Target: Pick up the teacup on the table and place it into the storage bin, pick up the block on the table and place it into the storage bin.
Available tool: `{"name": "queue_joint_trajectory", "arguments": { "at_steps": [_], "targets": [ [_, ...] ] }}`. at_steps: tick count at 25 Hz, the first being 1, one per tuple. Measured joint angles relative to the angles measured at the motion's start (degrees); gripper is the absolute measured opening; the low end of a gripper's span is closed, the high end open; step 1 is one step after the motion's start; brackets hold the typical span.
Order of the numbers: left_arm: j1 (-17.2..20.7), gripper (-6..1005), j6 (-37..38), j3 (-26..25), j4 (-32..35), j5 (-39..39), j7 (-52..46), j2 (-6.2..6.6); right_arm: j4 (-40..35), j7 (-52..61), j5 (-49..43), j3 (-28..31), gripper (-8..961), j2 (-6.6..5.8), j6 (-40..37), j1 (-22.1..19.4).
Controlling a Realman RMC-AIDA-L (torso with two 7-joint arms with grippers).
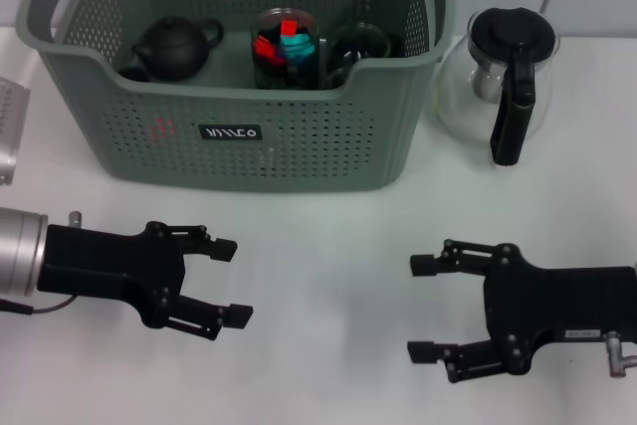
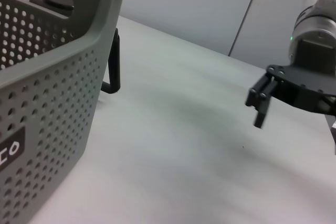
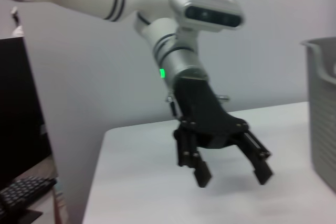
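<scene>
Head view: storage bin [image 1: 249, 136] at tabletop [image 1: 328, 246] far edge, dark teacup [image 1: 360, 47] inside. Left gripper [image 1: 225, 281], right gripper [image 1: 430, 308] both released, empty, near front edge. No block visible; locate before reaching.

Matt grey perforated plastic storage bin [image 1: 239, 141], clear glossy glass teapot [image 1: 496, 82] w/ black handle, smooth white table [image 1: 328, 266].

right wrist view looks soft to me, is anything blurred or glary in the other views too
Right wrist view: the left gripper and its arm look slightly soft. Left wrist view: the right gripper is a little smeared, and the storage bin wall is sharper. Head view: even light, faint shadows under both grippers, mild reflections on the glass teapot.
</scene>
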Motion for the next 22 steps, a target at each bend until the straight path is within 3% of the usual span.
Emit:
{"name": "queue_joint_trajectory", "arguments": {
  "at_steps": [7,22],
  "targets": [
    [-0.31,934,-0.54,-0.13,-0.04,-0.06,-0.19,0.09,0.72,-5.3,-0.04,-2.89,923,0.15,0.53,0.14],
    [-0.59,934,1.41,0.64,0.04,0.04,0.02,-0.26,3.71,-6.16,1.03,-2.56,924,0.18,6.3,2.47]
  ]
}}
